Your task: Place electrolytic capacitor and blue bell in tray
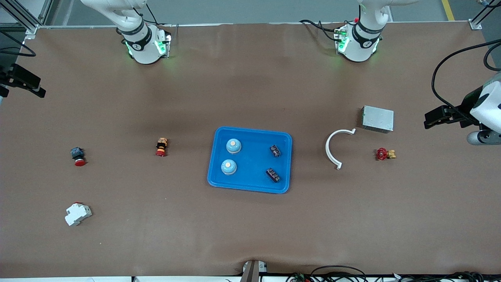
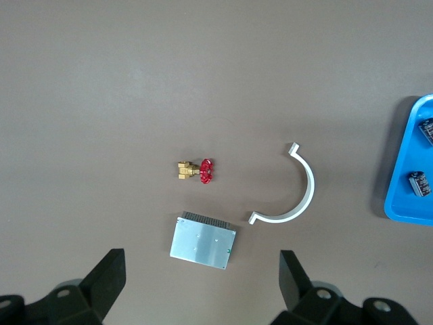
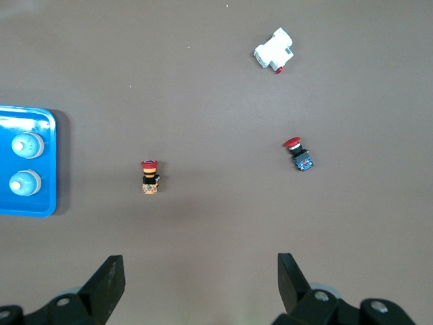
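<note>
Peeking past the frame edges, you see both claws cut off, left gripper (image 2: 199,284) and right gripper (image 3: 196,284) spread, empty; tray (image 1: 250,187) mid-table holds two blue bells (image 1: 233,146) and capacitors (image 1: 275,150), well apart from both.

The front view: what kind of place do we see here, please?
Probably a robotics lab or test bench. Two arms are mounted at the edge of a table covered in brown paper, and industrial parts lie on it, such as a red-handled valve and a white breaker around a blue tray.
</note>
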Motion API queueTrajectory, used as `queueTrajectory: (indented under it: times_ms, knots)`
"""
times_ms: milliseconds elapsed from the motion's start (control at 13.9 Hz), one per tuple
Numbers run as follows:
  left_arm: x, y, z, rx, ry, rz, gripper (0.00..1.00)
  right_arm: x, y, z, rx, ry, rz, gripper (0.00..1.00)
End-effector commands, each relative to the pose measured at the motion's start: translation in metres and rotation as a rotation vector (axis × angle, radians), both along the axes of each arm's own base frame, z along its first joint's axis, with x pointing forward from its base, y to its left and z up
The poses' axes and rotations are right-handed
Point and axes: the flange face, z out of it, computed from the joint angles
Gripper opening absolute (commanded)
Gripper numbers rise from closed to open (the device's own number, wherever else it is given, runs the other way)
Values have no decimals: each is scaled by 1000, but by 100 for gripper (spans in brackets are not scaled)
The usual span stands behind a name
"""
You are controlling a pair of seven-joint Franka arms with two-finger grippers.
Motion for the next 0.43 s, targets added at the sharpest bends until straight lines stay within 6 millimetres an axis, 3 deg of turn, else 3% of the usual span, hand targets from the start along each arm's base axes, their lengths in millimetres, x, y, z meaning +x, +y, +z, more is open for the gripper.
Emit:
queueTrajectory:
  times_ms: [0, 359]
  knots:
    - [-1, -3, 5, -21, -11, 2, 100, -3, -1, 6, 14, -11, -15, 100]
    - [-1, -2, 4, -20, -9, -6, 100, -4, -2, 8, 17, -16, -30, 100]
